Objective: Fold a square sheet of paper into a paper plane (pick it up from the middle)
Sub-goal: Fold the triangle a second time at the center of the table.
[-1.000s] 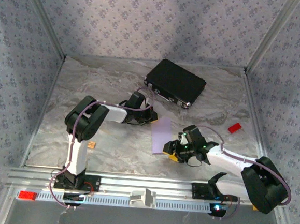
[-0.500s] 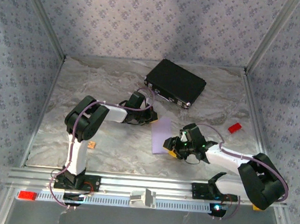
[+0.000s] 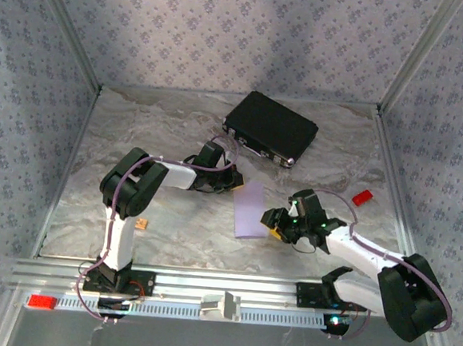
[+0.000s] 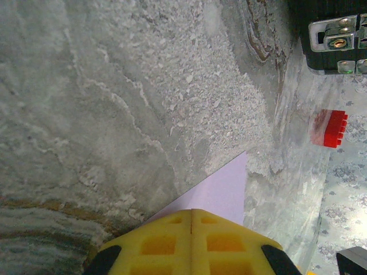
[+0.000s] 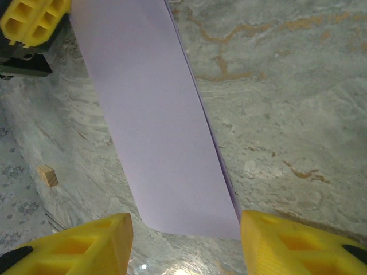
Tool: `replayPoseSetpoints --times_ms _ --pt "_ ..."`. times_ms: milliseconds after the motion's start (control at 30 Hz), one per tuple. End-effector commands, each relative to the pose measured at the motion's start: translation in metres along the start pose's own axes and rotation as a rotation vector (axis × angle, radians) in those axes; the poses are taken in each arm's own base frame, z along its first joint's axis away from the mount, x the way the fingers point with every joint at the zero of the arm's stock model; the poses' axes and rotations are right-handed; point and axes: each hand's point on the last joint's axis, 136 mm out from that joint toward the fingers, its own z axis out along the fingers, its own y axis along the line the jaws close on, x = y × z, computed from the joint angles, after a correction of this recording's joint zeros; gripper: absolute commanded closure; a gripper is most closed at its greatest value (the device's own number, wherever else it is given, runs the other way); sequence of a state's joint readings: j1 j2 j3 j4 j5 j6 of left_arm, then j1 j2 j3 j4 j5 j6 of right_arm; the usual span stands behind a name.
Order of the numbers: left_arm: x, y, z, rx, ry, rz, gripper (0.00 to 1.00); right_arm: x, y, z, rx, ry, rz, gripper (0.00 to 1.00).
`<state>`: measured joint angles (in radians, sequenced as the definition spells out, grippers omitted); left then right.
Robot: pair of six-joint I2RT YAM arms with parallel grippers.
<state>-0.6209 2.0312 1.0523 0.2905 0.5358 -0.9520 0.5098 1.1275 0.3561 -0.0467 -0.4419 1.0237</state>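
- Two pincers tend one sheet. Nearest the bases, the right pincer point(image 5: 183, 228) hovers low with its jaws about half apart and holds nothing. The sheet's near short end lies between its fingers.
- Just beyond, the lilac sheet point(image 5: 155, 126) lies flat mid-desk point(image 3: 138, 134) as a long narrow strip. A second edge showing along its right side suggests it is already folded in half.
- At the sheet's far corner the left pincer point(image 4: 192, 232) is fully closed, tips down on the paper. It looks to be pinning rather than gripping, though I cannot tell for sure.
- Farthest back, the black case point(image 3: 271, 128) sits well apart from the sheet.
- Step in hand, as I judge it: early folding, with the centre fold made and the nose corners not yet turned in.
- The next move likely calls for the right pincer to catch a near edge or corner without dragging the strip, with the far end anchored by the left.
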Motion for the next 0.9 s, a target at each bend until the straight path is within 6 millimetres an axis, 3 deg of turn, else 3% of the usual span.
replayPoseSetpoints --times_ms 0,467,867 --pt "0.024 0.044 0.011 -0.122 0.081 -0.07 1.0 0.005 -0.007 0.004 0.017 0.032 -0.006 0.47" --pt "0.024 0.043 0.011 -0.121 0.081 -0.072 1.0 0.018 0.0 0.02 0.017 0.118 -0.05 0.5" --pt "0.024 0.044 0.01 -0.123 0.079 -0.074 1.0 0.005 0.024 0.015 -0.043 0.075 -0.1 0.49"
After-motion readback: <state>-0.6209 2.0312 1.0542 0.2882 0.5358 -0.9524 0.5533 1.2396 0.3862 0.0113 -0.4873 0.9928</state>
